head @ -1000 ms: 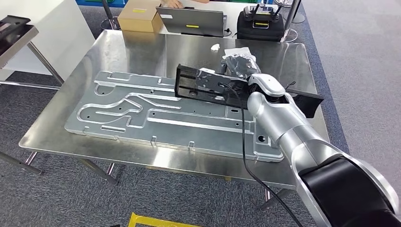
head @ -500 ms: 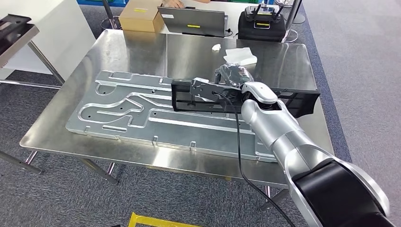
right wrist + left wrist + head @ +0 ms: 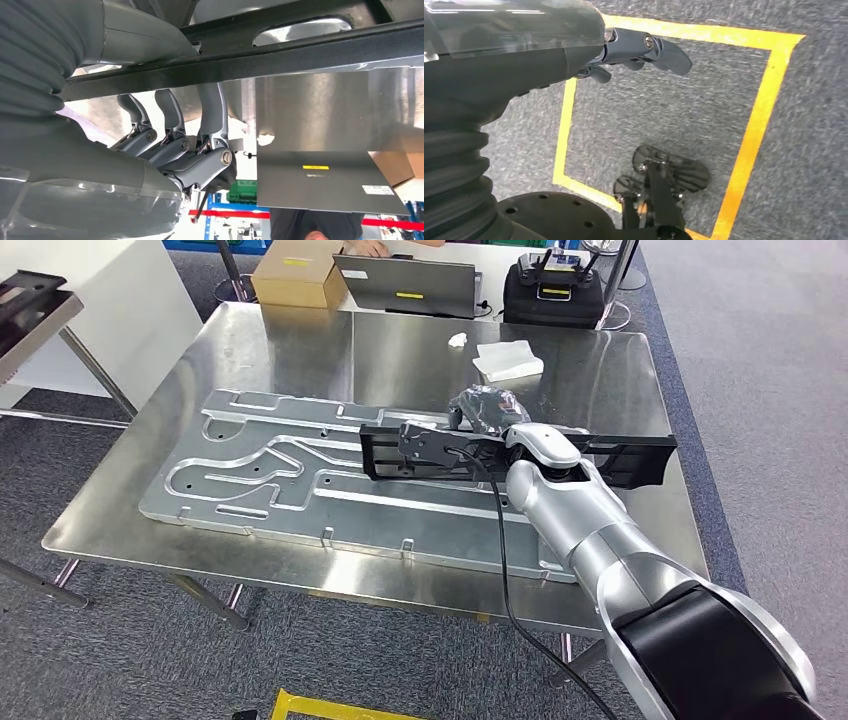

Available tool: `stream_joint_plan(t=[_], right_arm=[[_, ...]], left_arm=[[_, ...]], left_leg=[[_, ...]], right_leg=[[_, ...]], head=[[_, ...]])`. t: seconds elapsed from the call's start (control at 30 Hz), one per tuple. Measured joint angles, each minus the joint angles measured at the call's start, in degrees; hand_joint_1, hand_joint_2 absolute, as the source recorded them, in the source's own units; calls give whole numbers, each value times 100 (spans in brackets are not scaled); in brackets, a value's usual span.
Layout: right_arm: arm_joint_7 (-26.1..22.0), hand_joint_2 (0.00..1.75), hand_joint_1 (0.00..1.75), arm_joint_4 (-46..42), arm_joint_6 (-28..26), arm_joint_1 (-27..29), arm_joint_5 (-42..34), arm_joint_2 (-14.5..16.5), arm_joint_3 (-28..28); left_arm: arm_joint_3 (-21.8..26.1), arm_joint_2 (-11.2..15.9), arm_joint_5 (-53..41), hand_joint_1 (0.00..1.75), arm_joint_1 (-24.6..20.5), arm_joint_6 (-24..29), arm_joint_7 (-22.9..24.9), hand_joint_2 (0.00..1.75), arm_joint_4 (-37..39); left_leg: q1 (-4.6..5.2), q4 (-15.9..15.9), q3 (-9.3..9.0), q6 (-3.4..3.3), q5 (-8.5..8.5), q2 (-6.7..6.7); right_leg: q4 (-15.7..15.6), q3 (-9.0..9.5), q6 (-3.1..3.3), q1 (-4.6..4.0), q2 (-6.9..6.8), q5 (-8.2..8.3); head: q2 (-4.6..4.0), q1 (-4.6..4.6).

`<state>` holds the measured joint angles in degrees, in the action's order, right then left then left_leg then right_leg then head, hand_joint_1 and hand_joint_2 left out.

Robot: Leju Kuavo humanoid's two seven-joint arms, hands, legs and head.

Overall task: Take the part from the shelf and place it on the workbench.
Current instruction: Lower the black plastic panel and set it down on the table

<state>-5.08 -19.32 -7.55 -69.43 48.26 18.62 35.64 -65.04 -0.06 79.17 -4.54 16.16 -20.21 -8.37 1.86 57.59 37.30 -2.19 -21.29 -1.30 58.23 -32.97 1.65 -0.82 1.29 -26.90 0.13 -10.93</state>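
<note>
Over the table (image 3: 300, 340), across the grey plate (image 3: 300, 490), the black part (image 3: 640, 455) lies level and low, clamped in the right hand (image 3: 490, 415); whether it touches is unclear. Carrying looks done; setting down and release remain. Left hand (image 3: 644, 47) hangs loose, holding nothing.

The right arm (image 3: 600, 530) comes in from the near right and stretches forward and to the left, its silver forearm leading to the white wrist shell. The right hand (image 3: 480, 425) grips the black part (image 3: 520, 452), its dark fingers (image 3: 172, 112) hooked over one bar of it and the thumb (image 3: 135, 37) laid along the other side. The left hand (image 3: 634, 47) hangs over the floor, holding nothing, fingers loosely curved and slightly apart.
</note>
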Motion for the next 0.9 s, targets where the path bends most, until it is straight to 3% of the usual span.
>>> stream_joint_plan(t=[0.07,0.2,0.9], right_arm=[[-19,175,175,0,14,0,6,4,1],[-51,0,0,0,40,1,14,6,0],[-75,0,0,0,94,39,90,53,1]], left_arm=[[-6,1,-1,0,-5,-58,-66,175,0],[-56,3,-15,0,-12,-79,-19,175,0],[-260,28,-113,0,-2,-303,98,175,0]], left_leg=[[0,0,0,0,0,0],[0,0,0,0,0,0],[0,0,0,0,0,-2]], right_leg=[[0,0,0,0,0,0],[0,0,0,0,0,0],[0,1,0,0,-3,0]], head=[[0,0],[0,0],[0,0]])
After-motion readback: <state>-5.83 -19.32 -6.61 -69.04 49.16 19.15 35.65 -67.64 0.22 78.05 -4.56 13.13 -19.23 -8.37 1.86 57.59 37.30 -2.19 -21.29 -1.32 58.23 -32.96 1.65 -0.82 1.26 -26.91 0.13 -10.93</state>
